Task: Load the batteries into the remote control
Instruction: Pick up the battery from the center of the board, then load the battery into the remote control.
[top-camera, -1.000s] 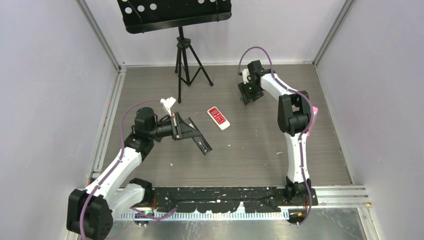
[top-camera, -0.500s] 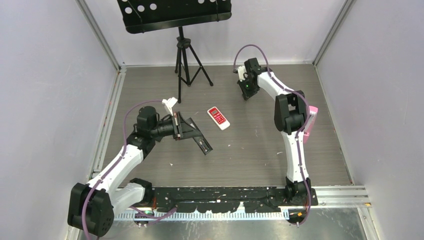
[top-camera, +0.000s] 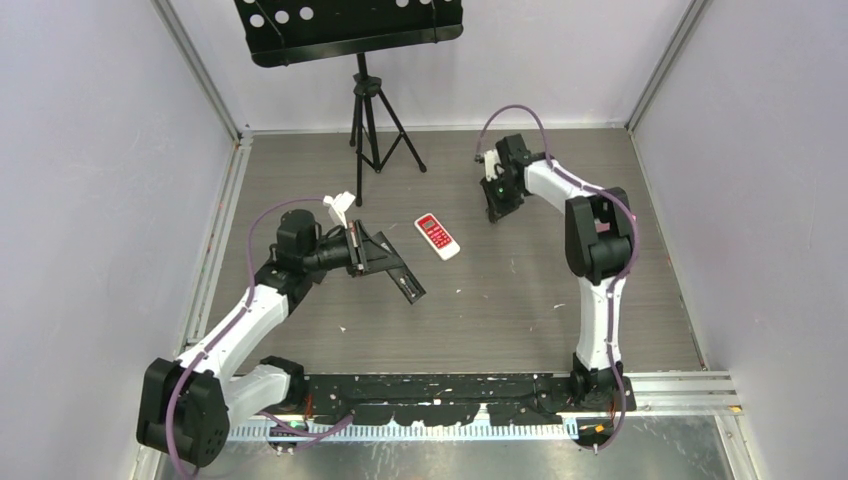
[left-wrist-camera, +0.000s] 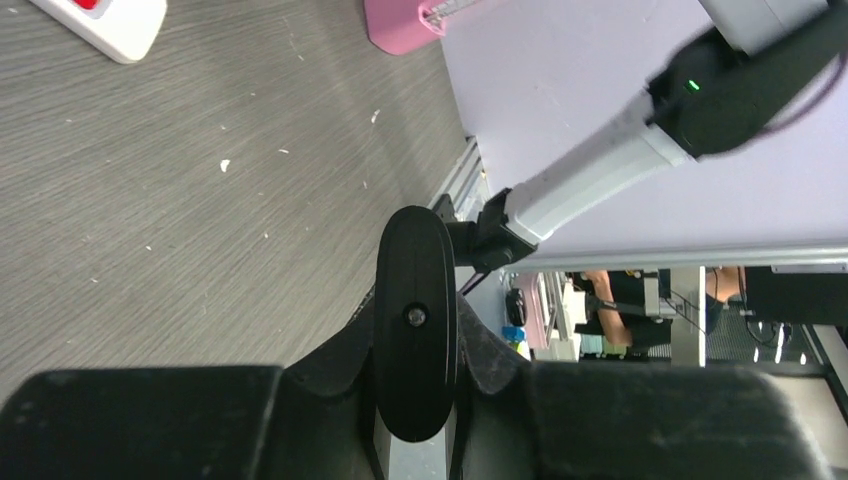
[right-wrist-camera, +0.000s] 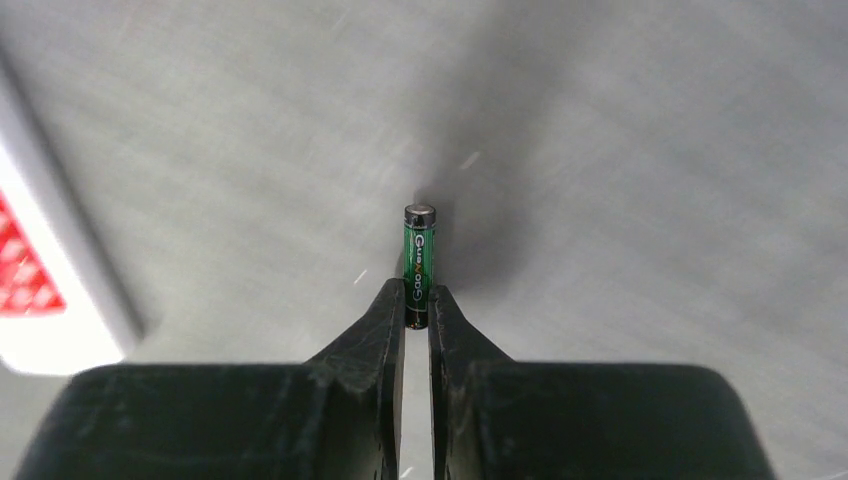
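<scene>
The right gripper (right-wrist-camera: 417, 305) is pinched nearly closed on the lower end of the green battery (right-wrist-camera: 419, 250). The battery's silvery cap and most of its length stick out past the fingertips, in line with them, over the grey surface (right-wrist-camera: 650, 150). Gripper and battery are near the white-and-red remote (top-camera: 437, 236), to its right. On that remote's left, the left gripper (left-wrist-camera: 415, 355) is clamped tight on the black remote control (left-wrist-camera: 414, 270), which juts out beyond its fingers.
</scene>
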